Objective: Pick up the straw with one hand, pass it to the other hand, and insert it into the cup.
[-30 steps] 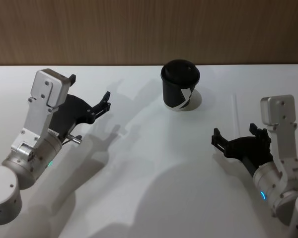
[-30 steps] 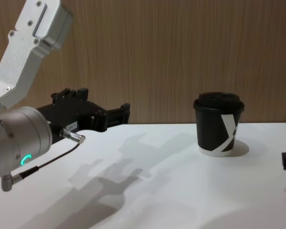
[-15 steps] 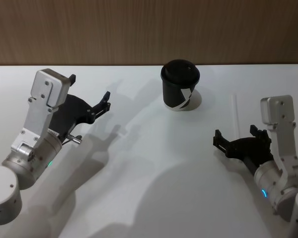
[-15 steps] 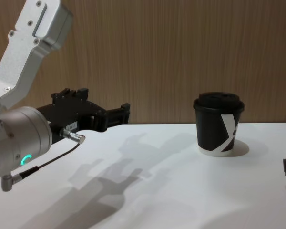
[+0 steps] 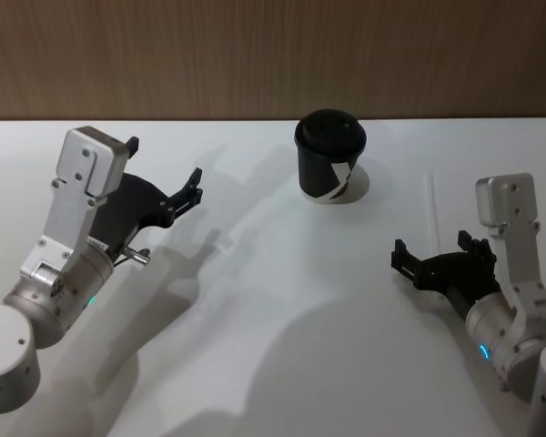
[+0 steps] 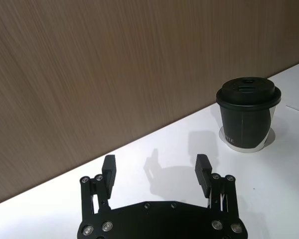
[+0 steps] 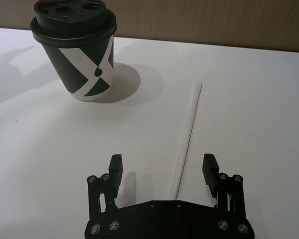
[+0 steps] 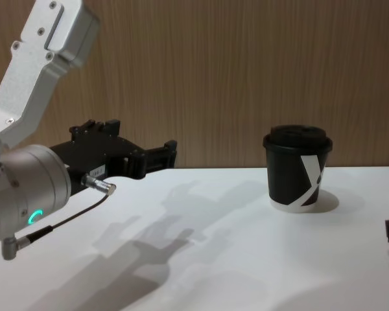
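Right pincer (image 7: 162, 164) spread wide over the near end of the straw (image 7: 188, 129), not gripping.
Straw flat on worktop (image 5: 273, 319), right of cup (image 5: 330, 168); left pincer (image 5: 164, 164) apart, raised left.

Head above, chest side-on; shared cup (image 5: 330, 168)

The cup (image 5: 330, 167) stands on the bench (image 5: 273, 309) toward its far edge, in front of the wall (image 5: 255, 55). The straw (image 5: 429, 205) lies flat to its right, apart from it. The right gripper (image 5: 430, 248) sits at the straw's near end, and the left gripper (image 5: 164, 162) is well left of the cup.
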